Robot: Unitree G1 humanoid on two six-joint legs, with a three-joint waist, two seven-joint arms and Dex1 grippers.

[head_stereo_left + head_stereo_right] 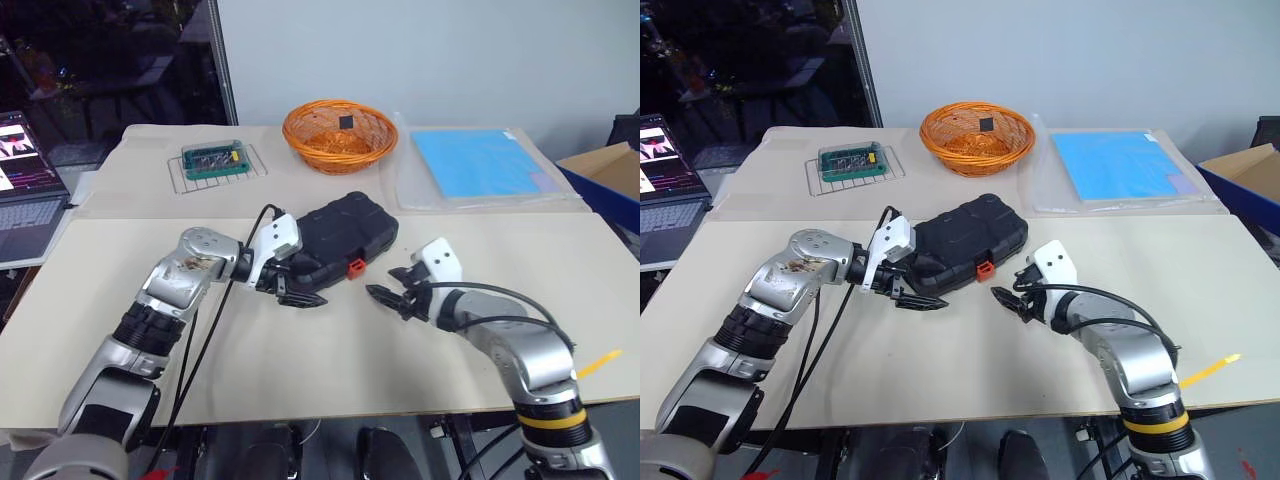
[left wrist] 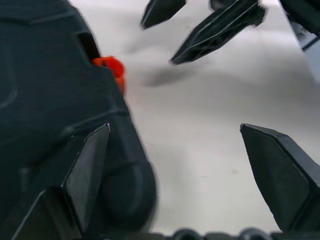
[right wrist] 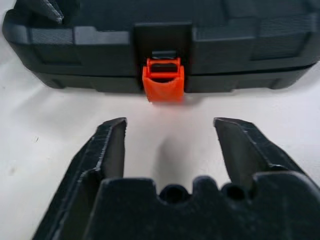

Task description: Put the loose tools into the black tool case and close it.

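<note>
Tools number two, left tool (image 1: 300,293) and right tool (image 1: 385,296) both spread and empty, flanking one shut black tool case (image 1: 345,229).

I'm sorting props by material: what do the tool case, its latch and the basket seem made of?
Black tool case: probably moulded plastic, matte, ribbed shell. Orange latch: apparently smooth plastic, slight sheen. Orange basket: woven strands, likely wicker or wire.
</note>
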